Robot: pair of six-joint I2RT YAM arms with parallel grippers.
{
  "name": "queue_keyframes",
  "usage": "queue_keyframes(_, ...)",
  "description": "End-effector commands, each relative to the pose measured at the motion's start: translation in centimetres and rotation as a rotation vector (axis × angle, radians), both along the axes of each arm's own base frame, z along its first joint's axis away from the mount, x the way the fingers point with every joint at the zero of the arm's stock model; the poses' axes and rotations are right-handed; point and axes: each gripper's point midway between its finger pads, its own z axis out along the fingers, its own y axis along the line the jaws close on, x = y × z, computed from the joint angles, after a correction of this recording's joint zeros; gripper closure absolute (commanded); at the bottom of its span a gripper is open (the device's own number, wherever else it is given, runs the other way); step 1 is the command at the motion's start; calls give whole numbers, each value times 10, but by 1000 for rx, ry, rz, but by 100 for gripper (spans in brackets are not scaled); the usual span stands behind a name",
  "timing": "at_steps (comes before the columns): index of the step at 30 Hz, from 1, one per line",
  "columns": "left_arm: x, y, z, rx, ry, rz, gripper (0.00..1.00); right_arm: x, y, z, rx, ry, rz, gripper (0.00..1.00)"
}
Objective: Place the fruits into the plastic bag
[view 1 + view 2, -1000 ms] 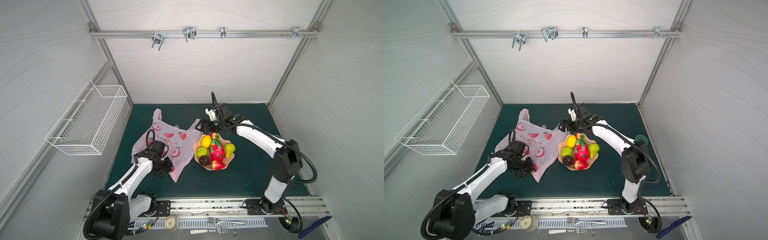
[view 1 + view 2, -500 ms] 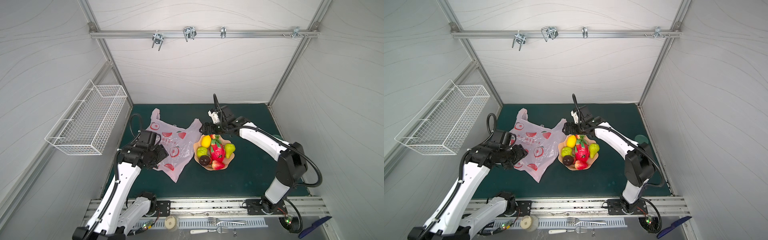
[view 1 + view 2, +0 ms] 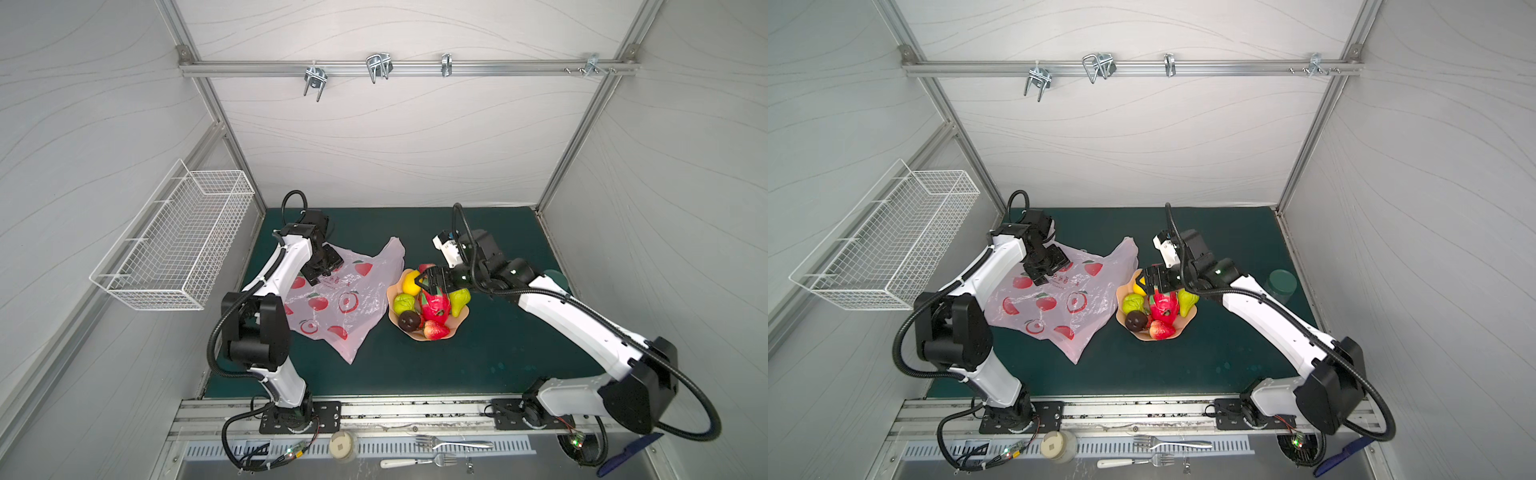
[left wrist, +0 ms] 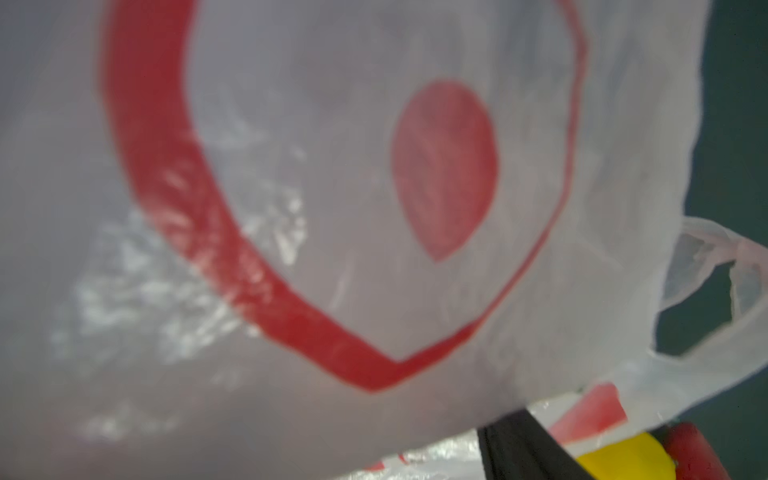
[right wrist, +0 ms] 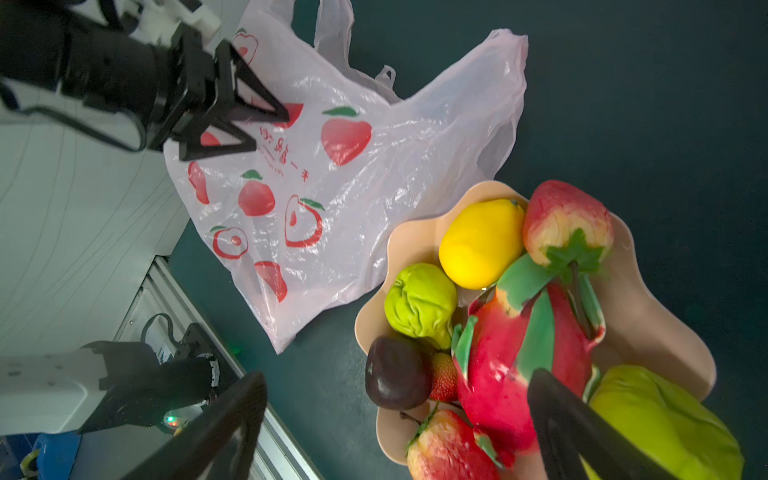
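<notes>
The plastic bag (image 3: 340,305) lies flat and crumpled on the green mat, left of the peach bowl (image 3: 457,324). In the bowl are the fruits: a lemon (image 5: 480,243), green apple (image 5: 419,299), dragon fruit (image 5: 519,353), pear (image 5: 665,424), dark purple fruit (image 5: 397,378) and strawberries (image 5: 567,220). My left gripper (image 3: 322,270) hovers open over the bag's back-left part; the right wrist view shows its fingers (image 5: 249,145) spread. Bag film (image 4: 374,208) fills the left wrist view. My right gripper (image 3: 428,280) stands open just above the bowl's far side, holding nothing.
A white wire basket (image 3: 174,249) hangs on the left wall. A jar with a green lid (image 3: 1282,284) stands at the mat's right edge behind the right arm. Forks (image 3: 453,442) and a small round tub (image 3: 343,446) lie on the front rail.
My left arm has swung from the bag's near-left edge to its back-left part and its gripper has opened. The bag lies almost as it did before. The right gripper edged over the bowl.
</notes>
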Motion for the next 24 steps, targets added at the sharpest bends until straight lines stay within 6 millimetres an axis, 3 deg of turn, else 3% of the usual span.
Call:
queue_keyframes(1, 30, -1, -3, 9, -13, -64, 29, -15, -14, -3, -40, -6, 11, 1)
queue_keyframes(6, 44, 2, -18, 19, 21, -35, 27, -18, -22, -2, -68, -38, 24, 1)
queue_keyframes(11, 48, -7, -32, -12, 12, -80, 27, -1, -3, 9, -38, -92, 94, 1)
queue_keyframes(14, 41, -8, -34, -12, 0, -142, 28, 23, 22, 17, 11, -77, 165, 1)
queue_keyframes(18, 22, -6, -25, -25, -29, -196, 28, 66, 56, 10, 23, 2, 204, 1)
queue_keyframes(24, -15, 5, 18, -85, -156, -123, 26, 140, 80, -40, -46, 160, 100, 1)
